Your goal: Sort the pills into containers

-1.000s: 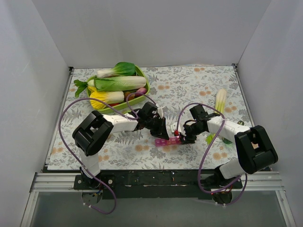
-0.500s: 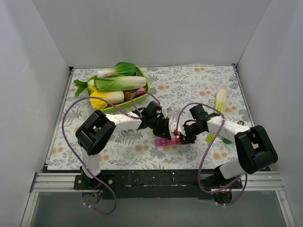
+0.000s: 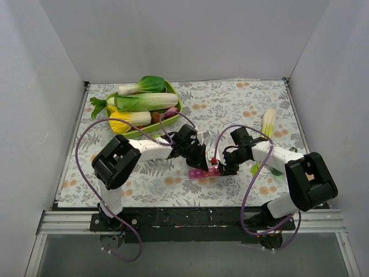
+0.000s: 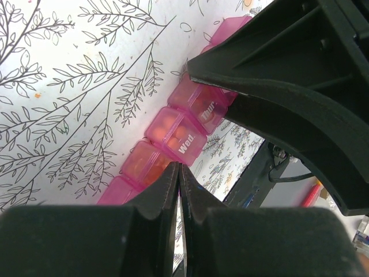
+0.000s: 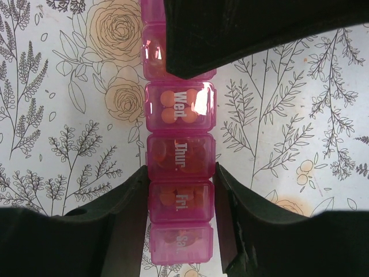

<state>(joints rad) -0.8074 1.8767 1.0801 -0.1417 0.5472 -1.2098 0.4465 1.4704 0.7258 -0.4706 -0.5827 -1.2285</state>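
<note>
Sitting clamped in the half-spread right pincer (image 5: 180,176), the pink pill-box (image 5: 180,109); left pincer (image 4: 179,173) closed, empty, above it.

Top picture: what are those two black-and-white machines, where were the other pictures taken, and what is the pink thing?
Those are two robot arms bolted at the near edge of a table, seen from a camera above. The other two pictures come from a small camera on each wrist, looking past its gripper. The pink thing is a weekly pill box with orange pills showing through its lids. The right gripper clamps the box from both sides; the left gripper is shut, holding nothing, its tip by the box. Behind sits a green bowl of vegetables; one leafy stalk lies loose.
</note>
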